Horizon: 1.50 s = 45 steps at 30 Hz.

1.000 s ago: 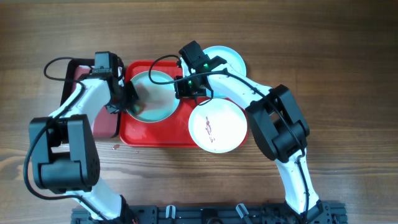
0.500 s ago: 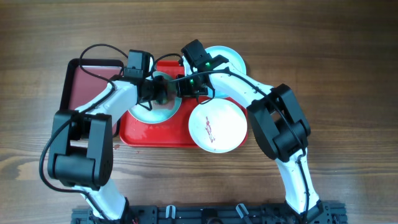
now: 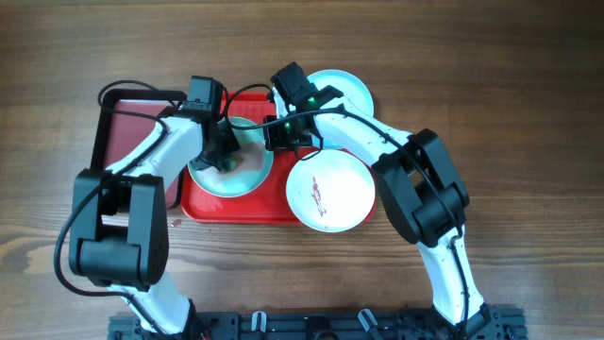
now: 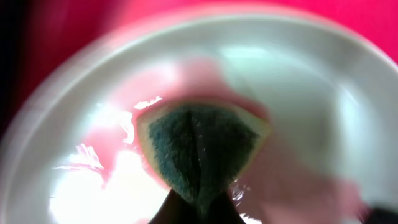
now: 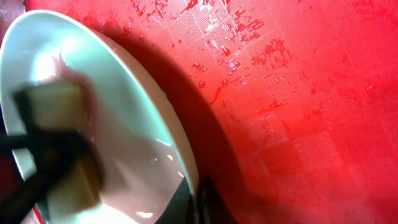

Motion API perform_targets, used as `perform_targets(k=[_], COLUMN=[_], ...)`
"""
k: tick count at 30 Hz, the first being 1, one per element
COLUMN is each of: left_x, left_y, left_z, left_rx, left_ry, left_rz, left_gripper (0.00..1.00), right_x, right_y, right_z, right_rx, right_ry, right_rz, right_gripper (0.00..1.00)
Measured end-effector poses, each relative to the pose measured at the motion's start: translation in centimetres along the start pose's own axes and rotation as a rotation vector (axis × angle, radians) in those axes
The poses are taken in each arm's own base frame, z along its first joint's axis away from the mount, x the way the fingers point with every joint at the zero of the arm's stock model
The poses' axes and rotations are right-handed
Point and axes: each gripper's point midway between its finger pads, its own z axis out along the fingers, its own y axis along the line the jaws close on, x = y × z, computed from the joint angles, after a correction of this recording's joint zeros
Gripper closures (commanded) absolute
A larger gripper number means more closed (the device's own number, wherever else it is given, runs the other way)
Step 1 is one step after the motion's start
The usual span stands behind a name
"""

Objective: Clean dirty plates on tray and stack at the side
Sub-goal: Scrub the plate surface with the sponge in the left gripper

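Note:
A pale aqua plate lies on the left half of the red tray. My left gripper is shut on a green and yellow sponge and presses it onto this plate, which is wet with pink smears. My right gripper is shut on the plate's right rim and tilts it off the tray floor. A white plate with a reddish-brown smear lies over the tray's right edge. A second aqua plate lies on the tray's back right corner.
A smaller dark maroon tray with a black rim lies left of the red tray, under my left arm. The red tray floor shows wet reddish drops in the right wrist view. Bare wooden table surrounds the trays.
My left gripper has swung with the sponge from the plate's left edge across to its middle, then back a little toward the left. My right gripper has held the rim still.

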Motion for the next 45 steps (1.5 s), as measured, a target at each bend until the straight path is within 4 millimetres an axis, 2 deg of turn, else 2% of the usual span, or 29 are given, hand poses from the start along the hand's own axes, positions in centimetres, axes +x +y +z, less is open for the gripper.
perform_targets(k=[3, 5, 8, 10, 12, 13, 15, 17, 19, 21, 23, 26, 27, 30, 32, 35, 37, 38, 40, 42, 45], left_x=[2.7, 3.6, 2.7, 0.9, -0.8, -2.0, -3.8, -4.4, -3.1, -1.4, 1.0, 2.7, 3.9, 5.0, 4.5, 2.6, 0.1, -1.5, -3.1, -3.7, -2.8], left_y=[-3.8, -6.0, -7.5, -7.8, -7.2, -6.3, -4.2, -1.4, 1.0, 1.9, 2.6, 2.2, 1.0, -2.9, -5.2, -6.3, -5.9, -5.0, -3.1, -0.6, 1.5], left_z=[-0.2, -0.1, 0.1, 0.4, 0.8, 0.9, 0.8, 0.6, 0.1, 0.0, -0.5, -0.6, -0.6, -0.5, -0.3, 0.3, 0.6, 0.7, 0.6, 0.2, -0.2], left_rx=[0.249, 0.400, 0.471, 0.446, 0.374, 0.299, 0.165, 0.014, -0.107, -0.146, -0.157, -0.106, -0.013, 0.243, 0.368, 0.389, 0.305, 0.226, 0.101, -0.045, -0.155], left_ry=[0.129, 0.160, 0.105, 0.021, -0.050, -0.105, -0.180, -0.219, -0.170, -0.097, 0.016, 0.108, 0.177, 0.232, 0.205, 0.096, -0.023, -0.088, -0.148, -0.165, -0.131], left_rz=[0.154, 0.230, 0.266, 0.249, 0.205, 0.167, 0.097, 0.024, -0.019, -0.029, -0.041, 0.004, 0.036, 0.152, 0.209, 0.267, 0.279, 0.256, 0.209, 0.149, 0.093], left_gripper=[0.96, 0.96, 0.96, 0.96, 0.96, 0.96, 0.96, 0.96, 0.96, 0.96, 0.96, 0.96, 0.96, 0.96, 0.96, 0.96, 0.96, 0.96, 0.96, 0.96, 0.96], right_x=[0.0, 0.0, -0.2, -0.3, -0.3, -0.3, -0.3, -0.3, -0.3, 0.0, 0.3, 0.2, 0.3, 0.2, 0.1, -0.1, -0.1, -0.1, -0.1, -0.1, 0.1], right_y=[0.0, -0.1, -0.4, -0.5, -0.5, -0.5, -0.5, -0.5, -0.5, -0.1, 0.2, 0.2, 0.2, 0.1, -0.1, -0.3, -0.3, -0.3, -0.3, -0.3, 0.0], right_z=[0.0, 0.0, -0.1, -0.2, -0.2, -0.2, -0.2, -0.2, -0.2, 0.0, 0.1, 0.1, 0.1, 0.1, 0.0, -0.1, -0.1, -0.1, -0.1, -0.1, 0.0], right_rx=[0.001, 0.002, 0.006, 0.007, 0.005, 0.005, 0.005, 0.005, 0.004, 0.002, -0.004, -0.005, -0.004, -0.003, 0.001, 0.004, 0.006, 0.006, 0.006, 0.005, 0.001], right_ry=[0.001, 0.001, -0.006, -0.008, -0.008, -0.008, -0.008, -0.008, -0.008, 0.001, 0.008, 0.008, 0.008, 0.008, 0.004, -0.002, -0.003, -0.003, -0.003, -0.003, 0.002], right_rz=[0.001, 0.002, 0.008, 0.014, 0.013, 0.013, 0.013, 0.013, 0.013, 0.005, -0.015, -0.024, -0.024, -0.022, -0.015, -0.004, -0.001, 0.000, 0.002, 0.002, -0.004], right_gripper=[0.96, 0.96, 0.96, 0.96, 0.96, 0.96, 0.96, 0.96, 0.96, 0.96, 0.96, 0.96, 0.96, 0.96, 0.96, 0.96, 0.96, 0.96, 0.96, 0.96, 0.96])
